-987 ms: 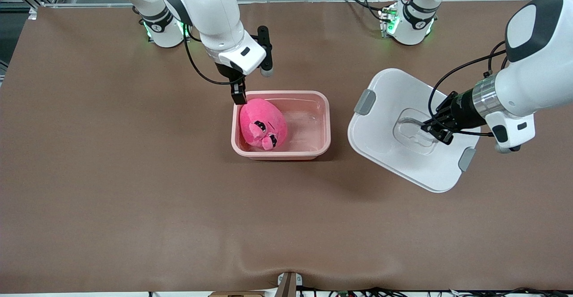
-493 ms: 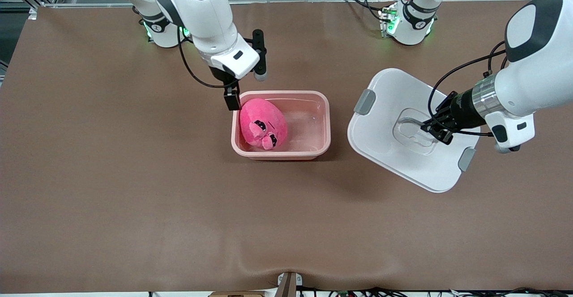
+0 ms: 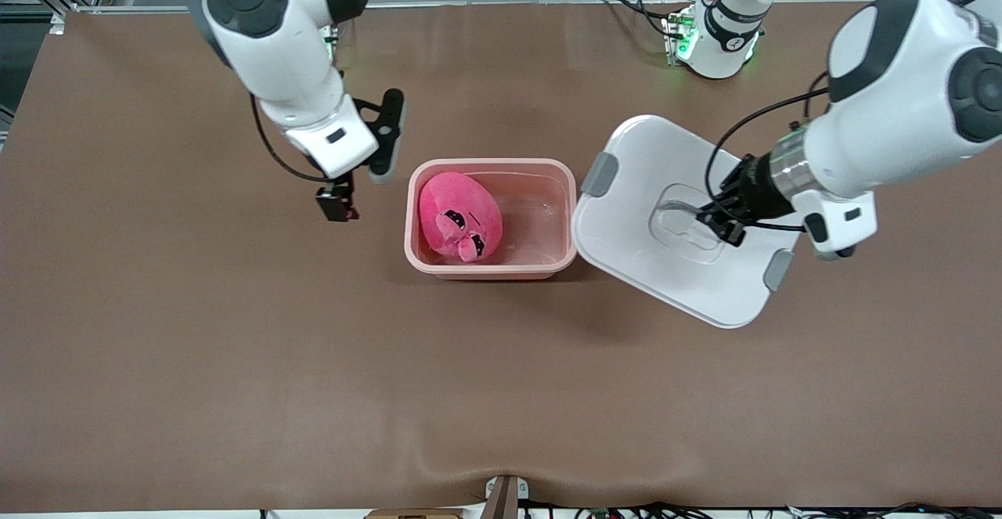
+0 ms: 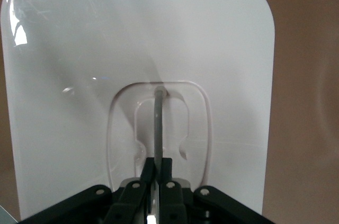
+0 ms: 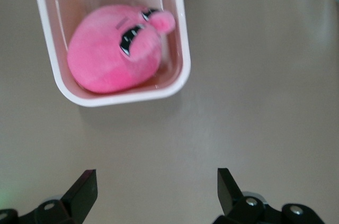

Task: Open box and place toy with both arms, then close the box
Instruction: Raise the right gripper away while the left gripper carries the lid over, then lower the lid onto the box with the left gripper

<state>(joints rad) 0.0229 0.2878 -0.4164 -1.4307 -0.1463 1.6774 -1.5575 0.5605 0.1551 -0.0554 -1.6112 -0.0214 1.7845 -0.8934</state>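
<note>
Toy sits in the open box just beside my empty, spread right gripper; my left gripper pinches the lid handle, closing still to do.

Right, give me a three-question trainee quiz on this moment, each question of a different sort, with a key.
1. True or false: the toy lies inside the box.
2. Multiple choice: the left gripper is shut on
A. the toy
B. a grey clip
C. the clear handle of the lid
3. Fill in: the right gripper hangs with its fingers ____ over the table, beside the box toward the right arm's end.

Key
1. true
2. C
3. open
</note>
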